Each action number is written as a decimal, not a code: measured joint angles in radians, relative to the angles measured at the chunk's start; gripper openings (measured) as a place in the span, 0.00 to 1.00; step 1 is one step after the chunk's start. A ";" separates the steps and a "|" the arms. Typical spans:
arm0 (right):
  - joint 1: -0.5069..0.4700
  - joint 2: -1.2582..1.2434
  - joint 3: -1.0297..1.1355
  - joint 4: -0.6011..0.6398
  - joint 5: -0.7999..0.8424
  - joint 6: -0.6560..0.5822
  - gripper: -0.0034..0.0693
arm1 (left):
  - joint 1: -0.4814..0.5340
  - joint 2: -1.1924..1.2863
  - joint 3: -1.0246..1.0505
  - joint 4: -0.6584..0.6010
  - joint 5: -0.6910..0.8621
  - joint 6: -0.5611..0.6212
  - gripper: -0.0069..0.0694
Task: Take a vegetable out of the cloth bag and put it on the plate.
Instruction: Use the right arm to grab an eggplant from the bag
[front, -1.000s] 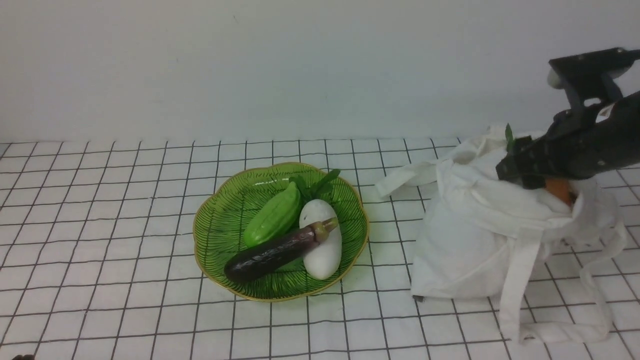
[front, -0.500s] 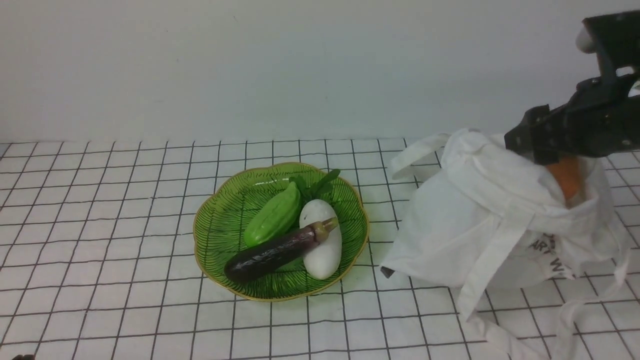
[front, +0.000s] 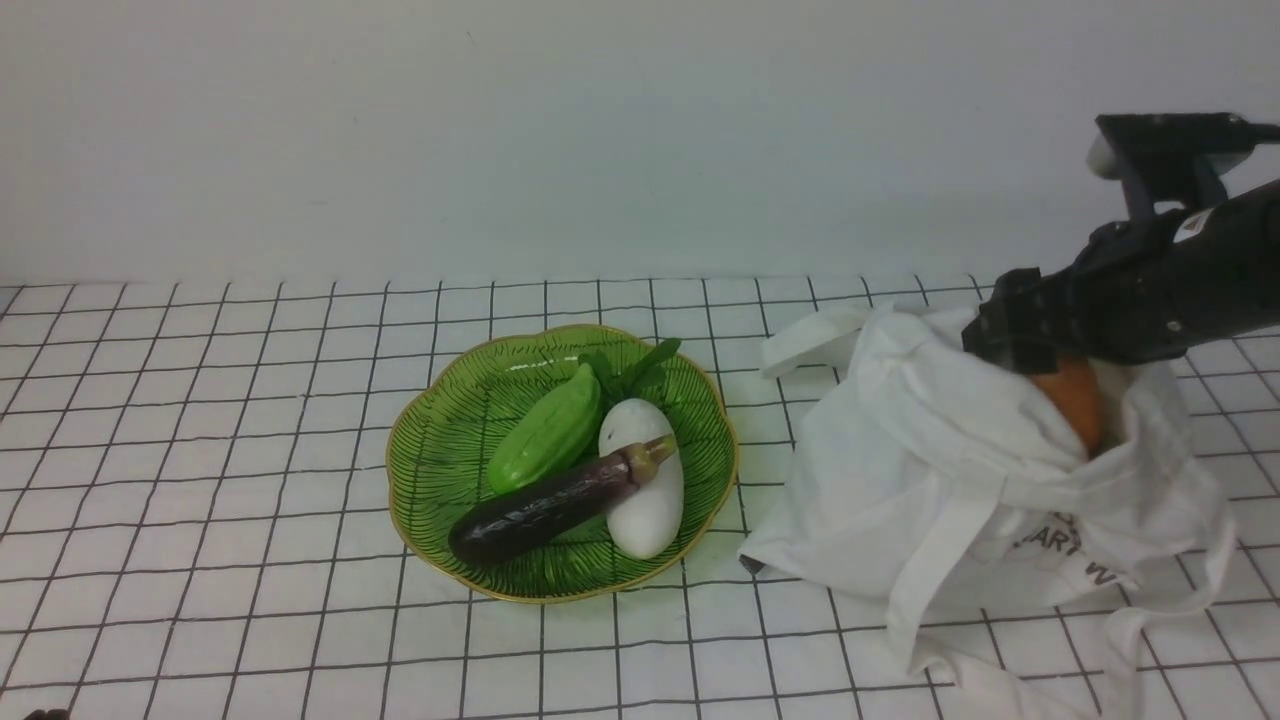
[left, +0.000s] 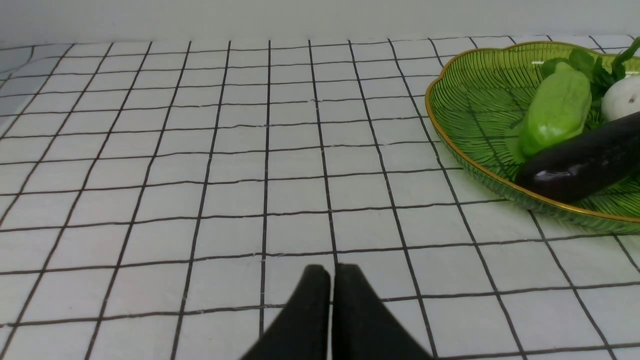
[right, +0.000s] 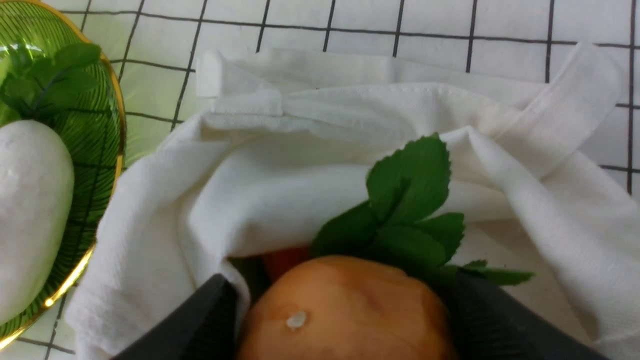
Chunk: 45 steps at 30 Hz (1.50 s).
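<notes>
The white cloth bag (front: 960, 480) slumps on the right, its mouth toward my right gripper (front: 1020, 345). That gripper is at the bag's mouth, open around a round orange vegetable (front: 1072, 400). In the right wrist view the orange vegetable (right: 345, 310) fills the space between both fingers (right: 210, 315). Bag cloth (right: 280, 190) drapes against one finger and green leaves (right: 405, 210) lie just beyond. The short stubby eggplant is hidden. The green leaf plate (front: 440, 440) is left of the bag. My left gripper (left: 330, 272) is shut and empty, low over the tiles.
The plate holds a long dark eggplant (front: 545, 505), a white vegetable (front: 650, 500), a green gourd (front: 545, 440) and leaves (front: 630, 365). The bag's straps trail toward the front right (front: 1000, 680). A white wall stands behind the gridded tabletop.
My right gripper rose, then dropped back and shifted left with the orange vegetable. The bag was dragged left with it and slumped, showing its dark lettering.
</notes>
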 joint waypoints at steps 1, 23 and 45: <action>0.000 0.000 0.000 0.001 0.003 0.000 0.75 | 0.000 0.000 0.000 0.000 0.000 0.000 0.08; 0.000 0.007 0.000 -0.001 0.047 0.023 0.81 | 0.000 0.000 0.000 0.000 0.000 0.005 0.08; 0.001 -0.092 0.000 -0.050 0.142 0.025 0.04 | 0.000 0.000 0.000 0.000 0.000 0.000 0.08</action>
